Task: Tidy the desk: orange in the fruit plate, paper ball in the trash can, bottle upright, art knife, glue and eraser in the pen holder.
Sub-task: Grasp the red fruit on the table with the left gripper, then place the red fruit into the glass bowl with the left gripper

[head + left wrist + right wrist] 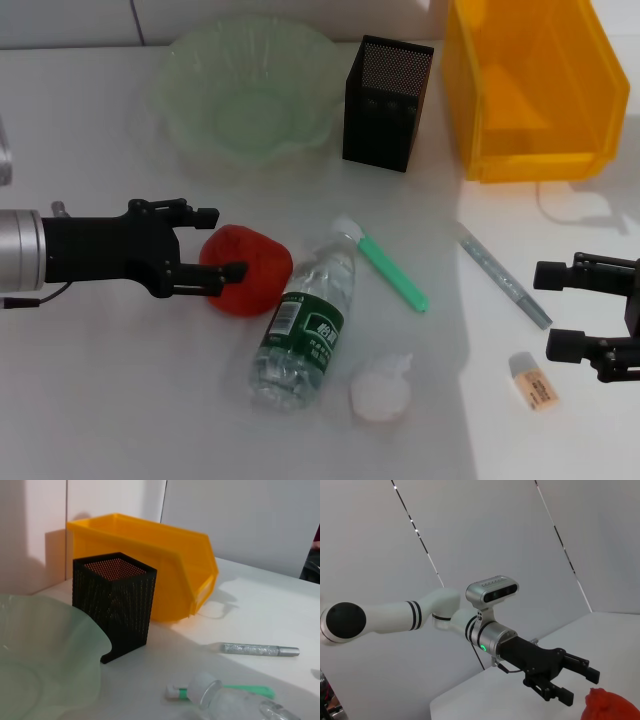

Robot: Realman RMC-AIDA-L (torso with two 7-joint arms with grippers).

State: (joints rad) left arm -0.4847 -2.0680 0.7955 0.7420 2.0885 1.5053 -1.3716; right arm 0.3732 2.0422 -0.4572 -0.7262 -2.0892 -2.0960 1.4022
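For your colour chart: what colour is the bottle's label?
Dark green, on the bottle; clearest in the head view.

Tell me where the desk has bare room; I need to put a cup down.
Bare: the near-left corner below the left gripper, and between pen holder and green tool. Crowded: orange, bottle, paper ball.

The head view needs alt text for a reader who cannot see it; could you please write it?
The left gripper, fingers open, reaches toward the orange on a white desk, beside a lying bottle. The fruit plate, pen holder and trash can stand behind; the right gripper waits open near the eraser.
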